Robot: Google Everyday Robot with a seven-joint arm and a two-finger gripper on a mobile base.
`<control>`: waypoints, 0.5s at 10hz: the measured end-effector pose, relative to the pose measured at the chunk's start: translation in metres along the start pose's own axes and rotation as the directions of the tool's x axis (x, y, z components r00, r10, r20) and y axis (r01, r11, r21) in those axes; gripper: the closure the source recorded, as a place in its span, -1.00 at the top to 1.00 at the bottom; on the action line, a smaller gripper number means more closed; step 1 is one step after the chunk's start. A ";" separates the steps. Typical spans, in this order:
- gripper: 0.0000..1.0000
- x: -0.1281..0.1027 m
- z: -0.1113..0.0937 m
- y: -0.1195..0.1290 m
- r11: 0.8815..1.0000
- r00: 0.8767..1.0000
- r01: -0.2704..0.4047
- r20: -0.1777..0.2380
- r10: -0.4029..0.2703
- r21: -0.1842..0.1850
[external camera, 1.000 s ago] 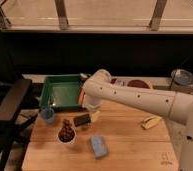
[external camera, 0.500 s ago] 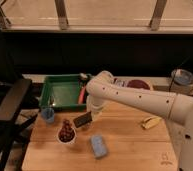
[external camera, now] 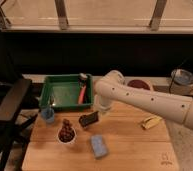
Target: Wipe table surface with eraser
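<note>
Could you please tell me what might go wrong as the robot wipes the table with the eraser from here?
The pincer is at the eraser, above the table surface, with the white bowl close by; a sideways sweep could tip it. The blue-grey sponge pad lies nearer the front edge; a stroke that way might push it off.

Gripper just behind eraser, over mid table surface; tray behind, pad in front.
</note>
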 end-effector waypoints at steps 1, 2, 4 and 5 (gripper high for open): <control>-1.00 0.015 -0.014 0.004 1.000 0.999 -0.026 -0.018 0.026 0.016; -1.00 0.031 -0.026 0.011 0.998 0.998 -0.051 -0.035 0.052 0.024; -1.00 0.065 -0.038 0.027 0.995 0.991 -0.100 -0.083 0.101 0.015; -1.00 0.081 -0.039 0.037 0.992 0.986 -0.128 -0.110 0.128 0.004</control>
